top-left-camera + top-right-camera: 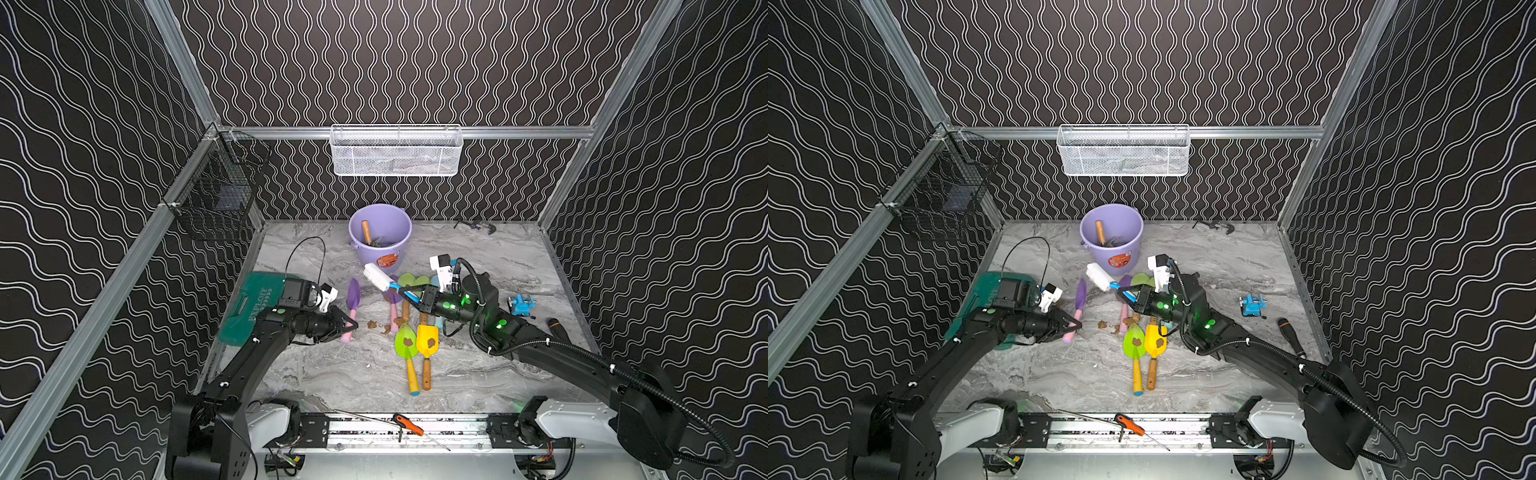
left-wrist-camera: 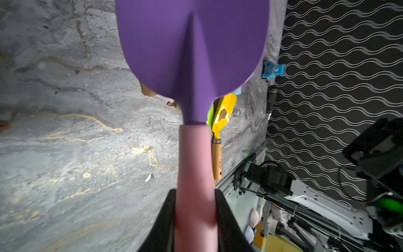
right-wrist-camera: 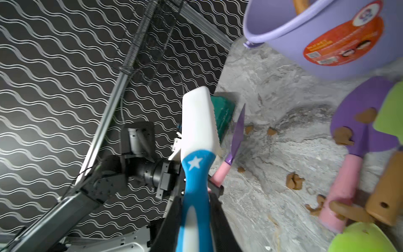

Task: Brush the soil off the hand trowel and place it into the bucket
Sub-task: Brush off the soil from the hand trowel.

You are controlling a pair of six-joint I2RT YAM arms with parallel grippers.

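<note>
Black walls with white wavy lines and aluminium rails enclose a grey marbled desk [image 1: 332, 374]. A black wire basket [image 1: 216, 187] hangs on the left wall, and a green case [image 1: 249, 307] lies at the desk's left edge. Just right of the case, the left end effector [image 1: 351, 326] is clamped on the pink handle of the purple hand trowel [image 1: 353, 293], whose blade points toward the back edge and is turned on edge. Loose soil crumbs [image 1: 372, 324] lie on the marble beside it.

At mid back edge stands the lavender bucket [image 1: 380, 245], a wooden-handled tool [image 1: 366, 232] inside. A white mesh basket [image 1: 395, 151] hangs above it. In front of the bucket, the right end effector [image 1: 409, 297] grips the blue handle of a white-headed brush [image 1: 376, 276], whose head is near the trowel blade but apart from it. Below it, a green trowel [image 1: 406, 343] and a yellow trowel [image 1: 428, 338] each carry a soil clump. A small blue vise [image 1: 522, 304] sits near the right edge.
</note>
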